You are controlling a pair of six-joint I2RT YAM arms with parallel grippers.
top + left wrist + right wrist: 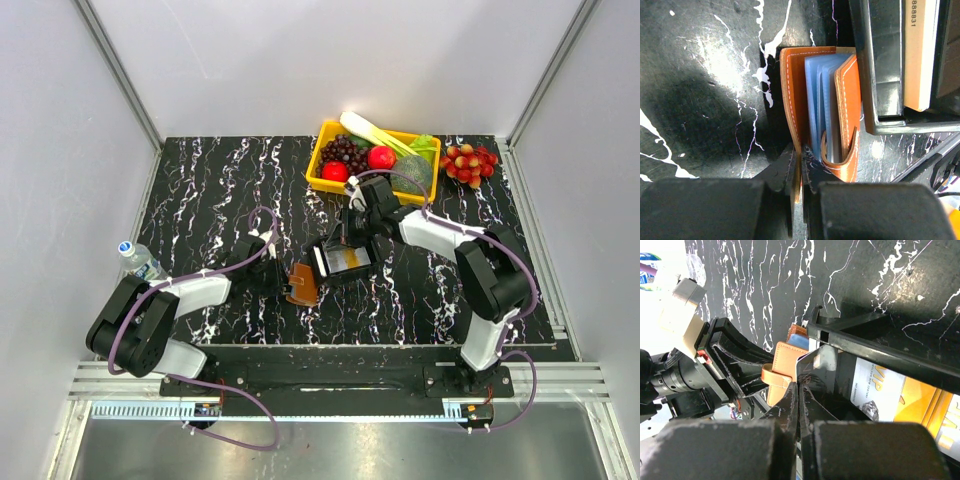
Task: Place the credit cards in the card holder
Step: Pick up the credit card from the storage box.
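The brown card holder (303, 283) stands open on its edge on the black marbled table, left of the small black box (330, 272). In the left wrist view its blue inner sleeves show between the covers (847, 100). My left gripper (800, 170) is shut on the holder's left cover. My right gripper (799, 390) is over the box (880, 352) and shut on the edge of a grey credit card (827, 371), whose corner points toward the holder (785, 360). A white and orange card (900, 395) lies in the box, also seen in the left wrist view (917, 55).
A yellow basket (322, 180) of fruit and vegetables stands at the back behind the right arm. A bunch of red fruit (470, 162) lies to its right. A water bottle (140, 260) stands at the table's left edge.
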